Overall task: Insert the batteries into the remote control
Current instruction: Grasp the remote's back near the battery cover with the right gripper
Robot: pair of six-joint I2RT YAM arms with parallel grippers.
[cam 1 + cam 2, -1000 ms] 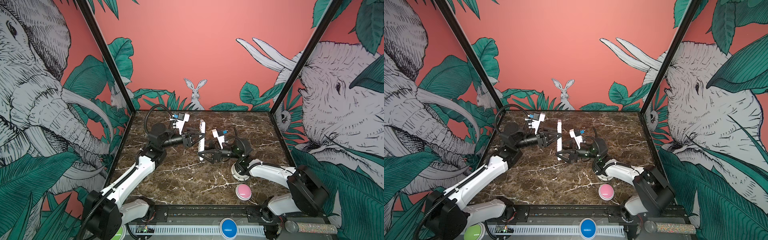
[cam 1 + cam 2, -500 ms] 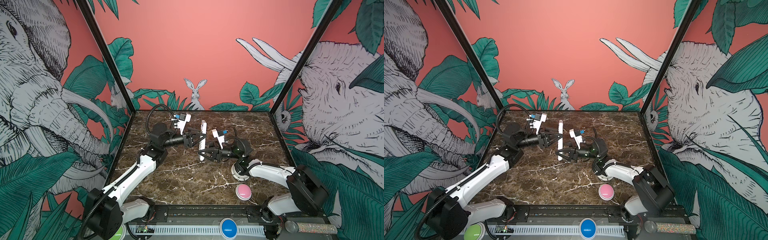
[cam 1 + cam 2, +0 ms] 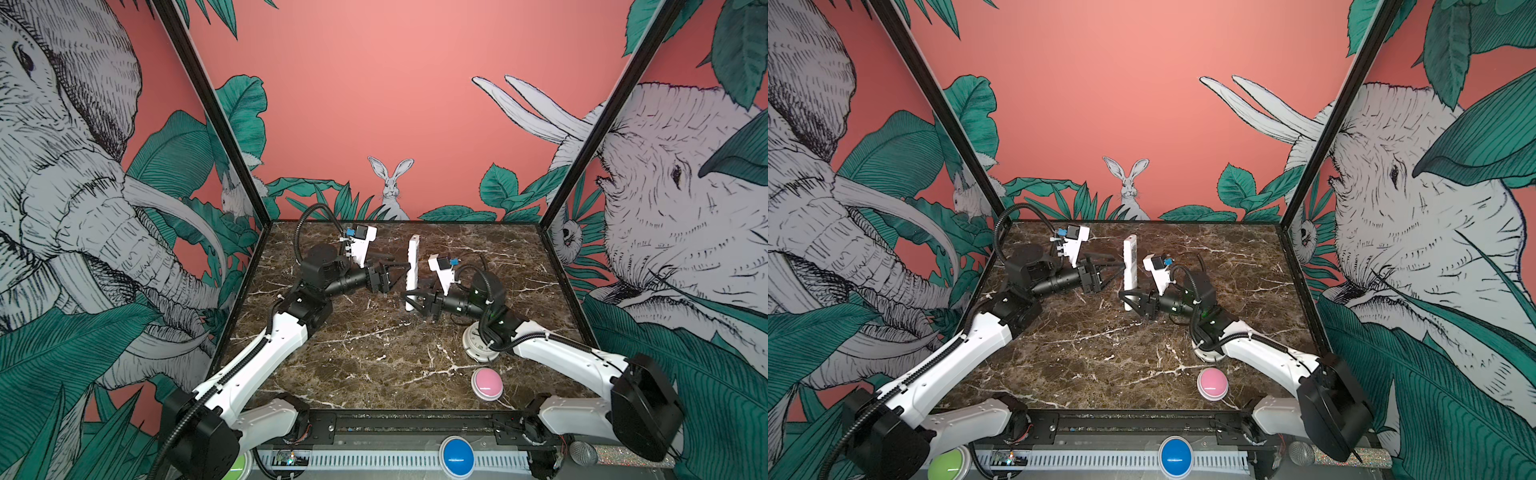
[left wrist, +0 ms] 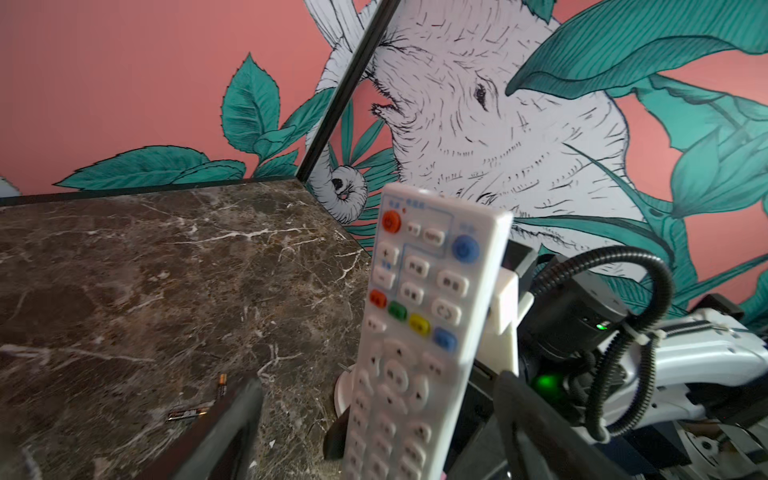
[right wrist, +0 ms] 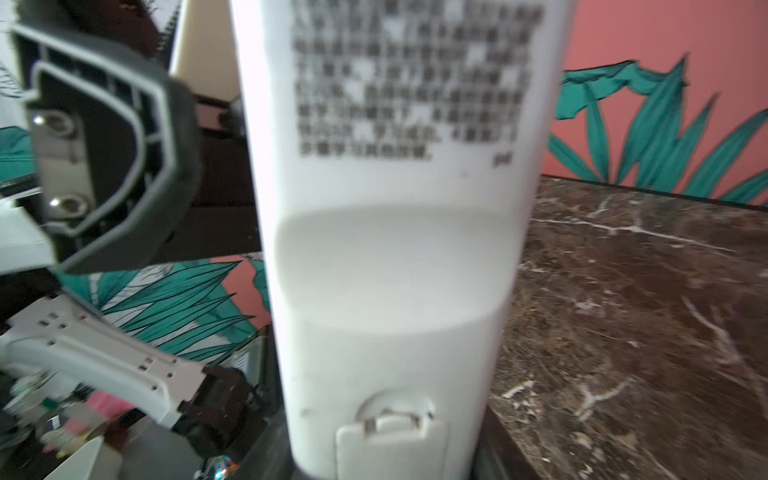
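**Remote** point(image 3: 412, 266): upright, mid-table point(image 3: 374, 365). Button face twd L arm, back twd R arm. Can't tell if low end rests on marble.

**Compartment:** cover point(image 5: 390, 440) on back, low end, shut w/ latch seated. Contents not visible.

**R gripper** point(image 3: 411, 302): clamped on remote's low end. Pads cut off at edge of R wrist view.

**L gripper** point(image 3: 400, 270): jaws wide, remote between them, not pinched. One finger point(image 4: 232, 424) stands clear of it. Far side hard to judge.

**Batteries** point(image 4: 187, 413): 2, loose on table. Seen in L wrist view only, not made out in top views.

**Sticker** point(image 5: 415, 83): on back, R wrist view only. Print blurred, unreadable.

**Clock** point(image 3: 478, 347): partly hidden under R arm.
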